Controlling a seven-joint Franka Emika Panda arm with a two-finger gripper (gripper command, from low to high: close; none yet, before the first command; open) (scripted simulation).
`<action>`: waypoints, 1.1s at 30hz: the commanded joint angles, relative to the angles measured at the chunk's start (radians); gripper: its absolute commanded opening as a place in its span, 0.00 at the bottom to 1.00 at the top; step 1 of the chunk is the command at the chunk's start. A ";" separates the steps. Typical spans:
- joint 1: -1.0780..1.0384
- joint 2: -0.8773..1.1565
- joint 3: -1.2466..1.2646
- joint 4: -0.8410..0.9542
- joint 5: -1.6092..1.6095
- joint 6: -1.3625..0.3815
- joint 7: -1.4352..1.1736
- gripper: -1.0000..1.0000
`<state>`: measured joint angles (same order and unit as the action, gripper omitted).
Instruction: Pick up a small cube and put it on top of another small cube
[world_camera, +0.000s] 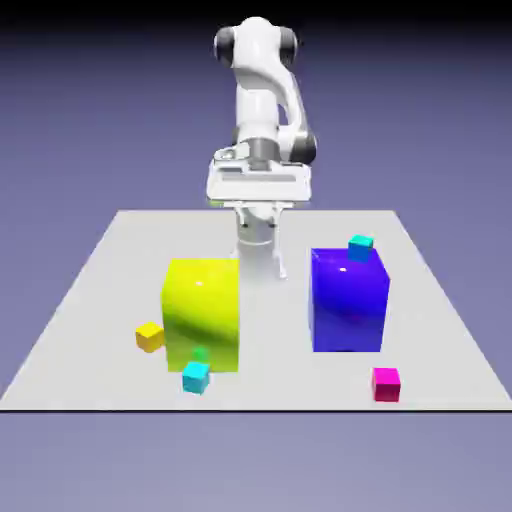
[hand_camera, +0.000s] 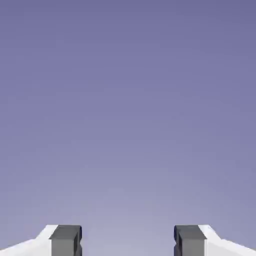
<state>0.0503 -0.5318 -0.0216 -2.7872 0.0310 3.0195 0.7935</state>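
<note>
The tiny magenta-pink cube (world_camera: 386, 384) lies near the table's front edge on the exterior view's right. Far from it, on the left, the tiny yellow-orange cube (world_camera: 150, 337) sits beside the large yellow-green block. My gripper (world_camera: 260, 212) hangs high over the back middle of the table, well away from both cubes. In the hand view the gripper (hand_camera: 128, 242) is open, its grey fingertips (hand_camera: 65, 240) wide apart with nothing between them. Only the blue-violet backdrop shows there, and neither cube is visible.
A large yellow-green block (world_camera: 203, 312) stands left of centre with a tiny cyan cube (world_camera: 196, 377) in front of it. A large blue block (world_camera: 348, 300) stands right of centre, and another cyan cube (world_camera: 361, 246) rests on its top. The grey table (world_camera: 100, 270) holds everything.
</note>
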 joint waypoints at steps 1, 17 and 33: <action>0.032 0.032 -0.018 0.019 0.026 -0.015 0.044 0.50; 0.539 0.538 -0.304 0.322 0.437 -0.247 0.739 0.50; 1.047 1.045 -0.590 0.625 0.848 -0.479 1.435 0.50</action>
<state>1.0969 0.5133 -0.6117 -2.1621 0.8788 2.5408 2.2286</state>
